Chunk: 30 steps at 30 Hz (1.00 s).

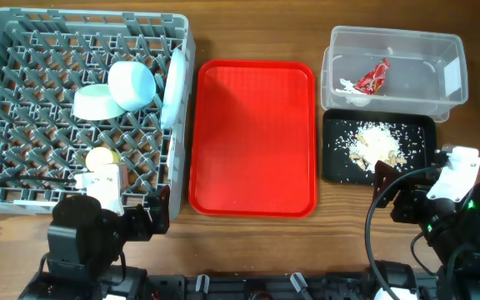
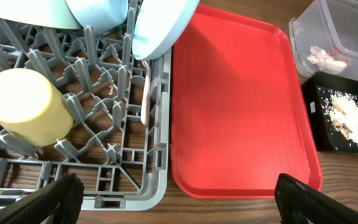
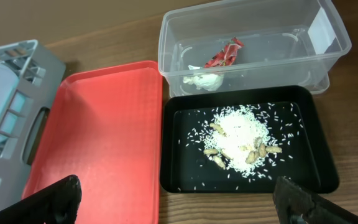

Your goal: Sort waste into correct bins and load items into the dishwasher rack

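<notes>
The left gripper (image 2: 179, 202) and right gripper (image 3: 179, 202) stand with jaws wide apart, holding nothing. The grey dishwasher rack (image 1: 23, 179) carries one plate (image 1: 173, 83), one pale blue bowl (image 1: 132, 83), one light green bowl (image 1: 97, 102) and one yellow cup (image 1: 102, 157). One red wrapper (image 1: 375, 77) and one napkin (image 1: 350, 86) lie in the clear tub (image 1: 452, 79), with rice scraps (image 1: 380, 143) in the black tray (image 1: 336, 162).

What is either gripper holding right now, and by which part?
Nothing is held. The left gripper and the right gripper are both open, with nothing between their fingers.

Left claw (image 2: 180, 200), right claw (image 3: 179, 199) (both agape)
</notes>
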Each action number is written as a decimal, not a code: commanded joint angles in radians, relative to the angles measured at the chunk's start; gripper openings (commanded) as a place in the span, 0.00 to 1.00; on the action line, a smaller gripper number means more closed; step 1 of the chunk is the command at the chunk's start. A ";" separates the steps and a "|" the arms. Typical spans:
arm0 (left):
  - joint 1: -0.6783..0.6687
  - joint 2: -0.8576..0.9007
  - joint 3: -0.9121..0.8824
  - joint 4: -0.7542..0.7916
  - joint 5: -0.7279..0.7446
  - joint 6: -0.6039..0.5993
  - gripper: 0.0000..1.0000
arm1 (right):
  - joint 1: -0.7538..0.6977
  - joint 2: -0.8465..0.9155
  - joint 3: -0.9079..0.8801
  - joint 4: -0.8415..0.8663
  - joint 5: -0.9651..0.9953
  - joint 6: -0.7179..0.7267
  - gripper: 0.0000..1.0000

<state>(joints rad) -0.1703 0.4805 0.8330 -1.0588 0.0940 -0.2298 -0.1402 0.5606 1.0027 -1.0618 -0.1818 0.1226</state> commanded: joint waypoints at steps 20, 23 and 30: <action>-0.003 -0.005 -0.009 -0.002 -0.013 0.013 1.00 | 0.172 -0.558 -0.748 0.994 -0.027 -0.037 1.00; -0.003 -0.005 -0.009 -0.002 -0.013 0.013 1.00 | 0.172 -0.557 -0.844 1.141 -0.027 -0.037 1.00; -0.003 -0.005 -0.009 -0.002 -0.013 0.013 1.00 | 0.172 -0.557 -0.998 1.300 0.052 -0.037 1.00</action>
<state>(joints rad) -0.1703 0.4793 0.8291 -1.0618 0.0937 -0.2298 0.0277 0.0193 0.0498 0.2131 -0.1886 0.0948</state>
